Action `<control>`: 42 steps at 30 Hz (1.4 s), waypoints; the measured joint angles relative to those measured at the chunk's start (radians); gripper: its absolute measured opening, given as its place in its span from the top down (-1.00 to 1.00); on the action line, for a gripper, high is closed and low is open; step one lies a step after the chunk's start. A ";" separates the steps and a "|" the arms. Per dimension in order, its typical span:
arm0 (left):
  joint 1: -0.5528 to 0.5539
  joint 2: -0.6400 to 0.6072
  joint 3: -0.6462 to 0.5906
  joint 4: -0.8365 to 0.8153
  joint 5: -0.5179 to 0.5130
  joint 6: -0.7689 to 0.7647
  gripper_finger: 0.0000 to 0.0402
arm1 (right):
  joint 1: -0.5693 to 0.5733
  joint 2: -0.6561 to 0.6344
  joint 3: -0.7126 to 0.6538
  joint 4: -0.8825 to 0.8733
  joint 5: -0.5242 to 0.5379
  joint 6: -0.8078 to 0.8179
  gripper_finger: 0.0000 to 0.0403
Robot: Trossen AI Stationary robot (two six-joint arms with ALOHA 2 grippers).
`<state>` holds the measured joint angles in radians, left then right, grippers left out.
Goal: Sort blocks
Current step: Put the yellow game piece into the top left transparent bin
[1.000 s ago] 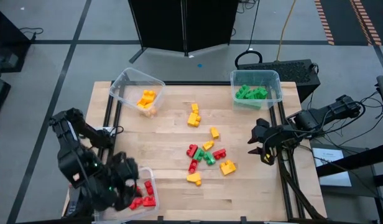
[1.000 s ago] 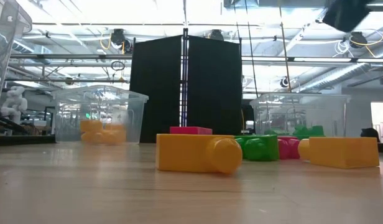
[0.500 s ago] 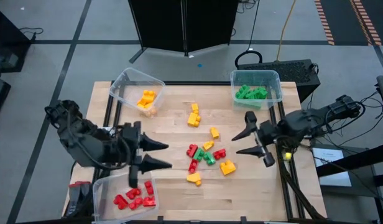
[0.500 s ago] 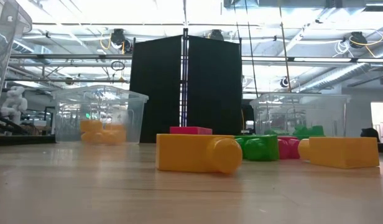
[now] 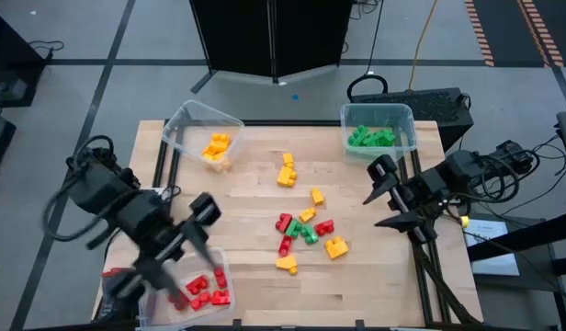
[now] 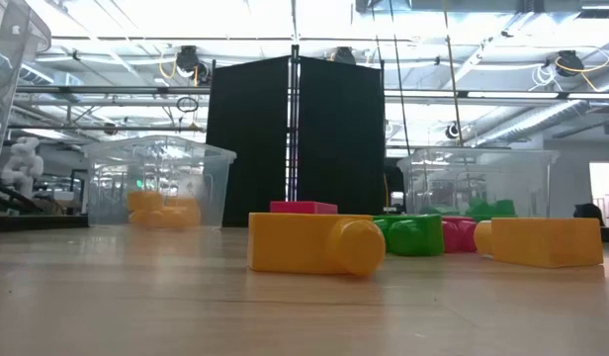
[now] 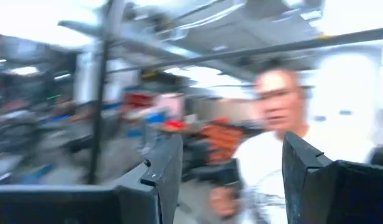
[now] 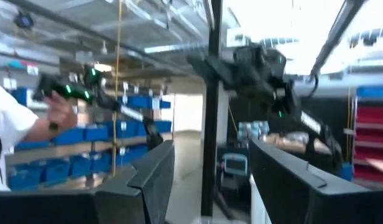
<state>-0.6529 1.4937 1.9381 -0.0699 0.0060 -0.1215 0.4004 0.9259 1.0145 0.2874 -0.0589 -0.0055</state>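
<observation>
Both grippers swung since half a second ago | left gripper [image 5: 205, 234] returned near red bin [image 5: 209, 262], right gripper [image 5: 386, 198] retreated | fingers apart, empty | blocks [image 5: 306, 230] unsorted mid-table.

A pale wooden table [image 5: 265, 285] with visible smooth grain is seen; glossy plastic blocks [image 5: 306, 230] lie on it, and the bins [image 5: 177, 124] are clear, shiny plastic

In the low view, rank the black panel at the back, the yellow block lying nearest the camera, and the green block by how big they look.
Largest to smallest as they look:
1. black panel
2. yellow block
3. green block
The yellow block lies closer to the camera than the green one, so their true sizes may differ less than they appear.
</observation>
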 joint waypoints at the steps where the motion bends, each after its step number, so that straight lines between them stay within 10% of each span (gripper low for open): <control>1: -0.002 0.004 0.000 0.024 0.049 0.003 0.20 | 0.000 0.001 0.000 -0.019 0.000 0.000 0.00; 10: -0.096 0.025 0.000 0.177 0.255 0.125 0.20 | 0.000 0.001 0.000 -0.134 0.009 -0.002 0.00; 42: -0.293 0.025 0.000 0.130 0.186 0.423 0.20 | -0.126 0.000 0.000 -0.356 0.066 -0.050 0.00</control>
<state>-0.9455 1.5184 1.9385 0.0597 0.1922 0.3019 0.2746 0.9260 1.0142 -0.0690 0.0074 -0.0555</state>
